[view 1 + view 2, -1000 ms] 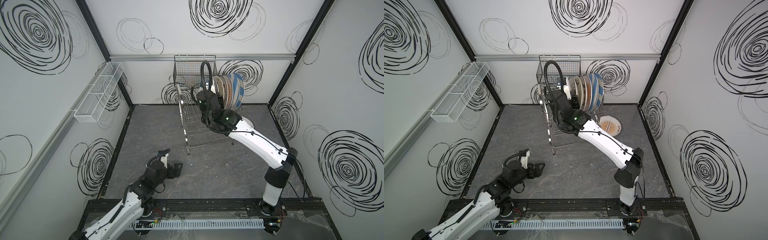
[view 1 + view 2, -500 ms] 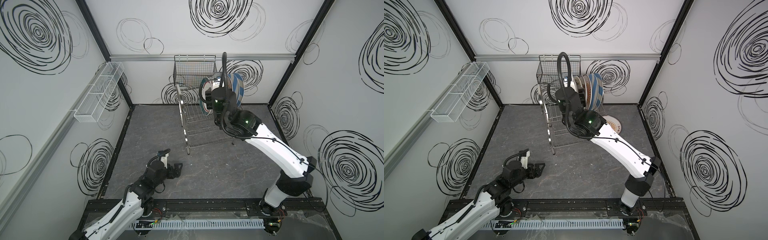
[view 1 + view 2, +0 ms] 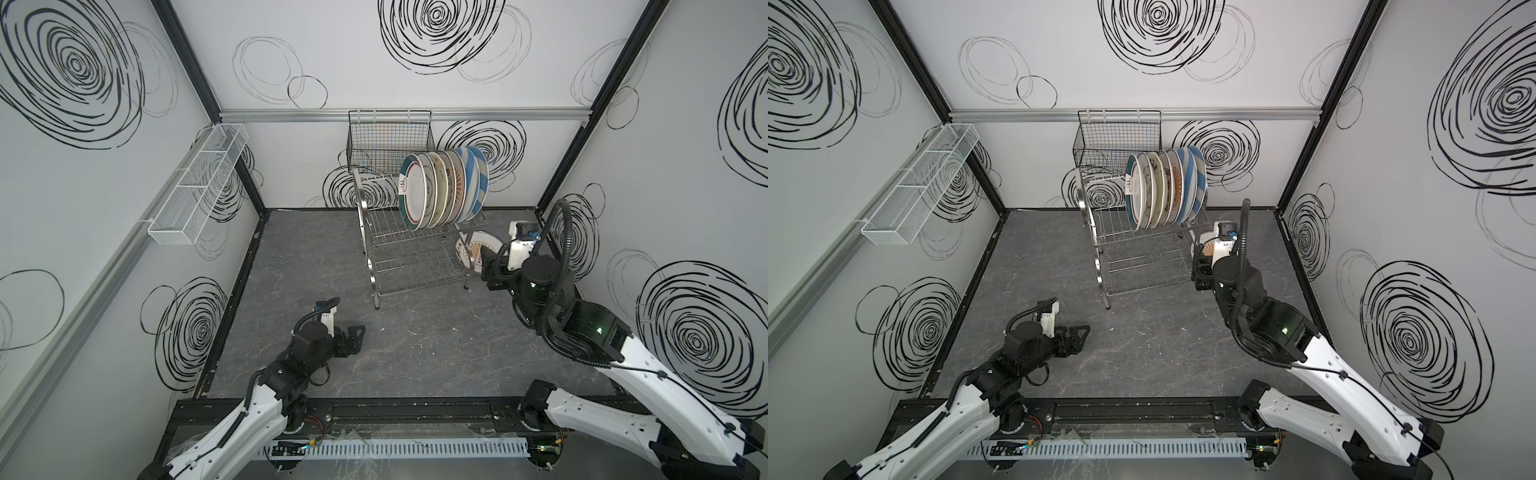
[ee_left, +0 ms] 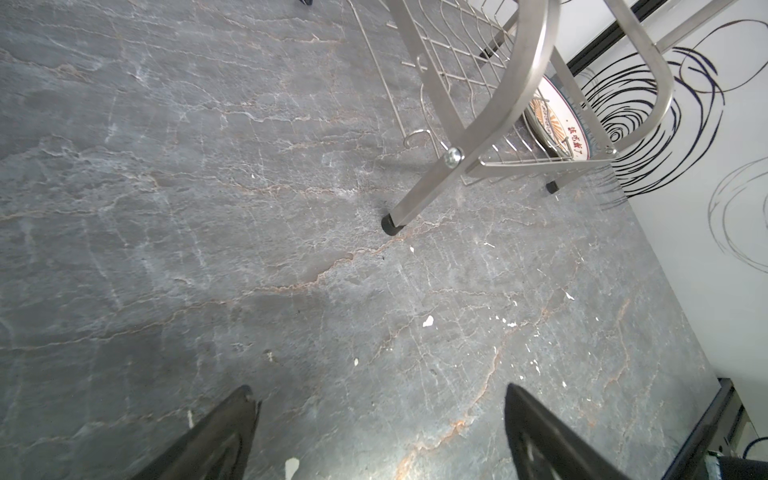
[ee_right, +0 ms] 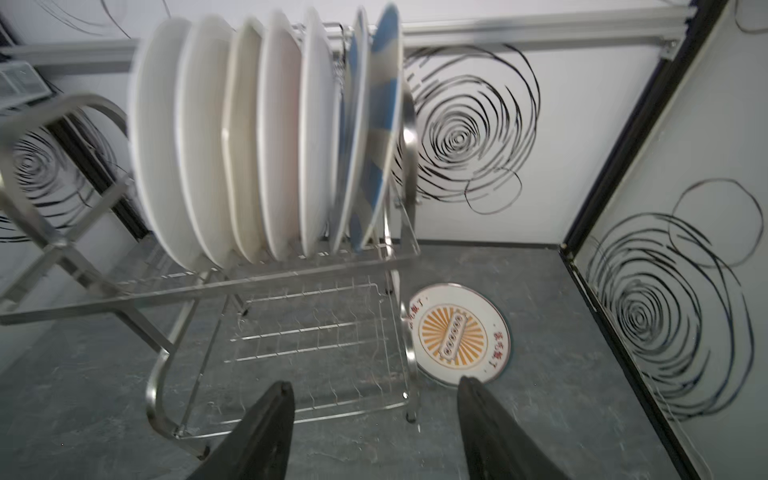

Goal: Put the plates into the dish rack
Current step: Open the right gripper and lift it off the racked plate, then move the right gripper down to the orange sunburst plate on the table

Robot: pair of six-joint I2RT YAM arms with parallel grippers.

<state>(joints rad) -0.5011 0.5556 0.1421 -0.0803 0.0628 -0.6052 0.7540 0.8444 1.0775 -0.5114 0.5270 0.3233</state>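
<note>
The steel dish rack [image 3: 415, 262] [image 3: 1142, 266] [image 5: 316, 332] [image 4: 457, 137] stands at the back of the floor. Several plates [image 3: 440, 191] [image 3: 1163, 187] [image 5: 232, 141] stand on edge in its top tier, a green-rimmed one at the left end and blue-striped ones at the right end. An orange sunburst plate [image 3: 478, 249] [image 5: 455, 334] [image 4: 557, 120] lies flat on the floor to the rack's right. My right gripper [image 3: 490, 274] [image 3: 1200, 274] [image 5: 374, 381] hangs open and empty high above the floor, well short of that plate. Near the front left, my left gripper [image 3: 355, 334] [image 3: 1079, 332] [image 4: 378, 386] is open and empty above the floor.
A black wire basket [image 3: 388, 137] hangs on the back wall behind the rack. A long white mesh tray [image 3: 199, 183] is fixed to the left wall. The left part of the rack's top tier holds no plates. The right wall stands close beside the floor plate.
The right gripper let go of the green-rimmed plate in the rack's top tier, opened, and swung to the right and toward the front, still high above the floor. The left arm has not moved.
</note>
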